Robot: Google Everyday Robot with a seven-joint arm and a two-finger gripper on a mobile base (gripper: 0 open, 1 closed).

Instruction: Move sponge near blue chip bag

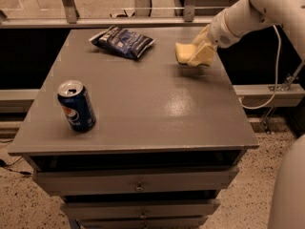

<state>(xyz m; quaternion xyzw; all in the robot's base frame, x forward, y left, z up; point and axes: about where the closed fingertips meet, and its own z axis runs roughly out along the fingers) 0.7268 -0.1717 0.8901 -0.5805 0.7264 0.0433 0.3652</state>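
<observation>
The end effector is clamped on the sponge, low over the desk at 1 o'clock — the blue chip bag lies apart at 11 o'clock, a can at 8.

A pale yellow sponge, tilted, is clamped in the gripper just above the counter's far right. A crinkled navy blue chip bag lies flat to its left, apart.

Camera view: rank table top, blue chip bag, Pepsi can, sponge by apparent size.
1. table top
2-3. blue chip bag and Pepsi can: look alike; the can is nearer the camera, so unranked.
4. sponge, partly hidden, gripped by the end effector over the table's back right.
</observation>
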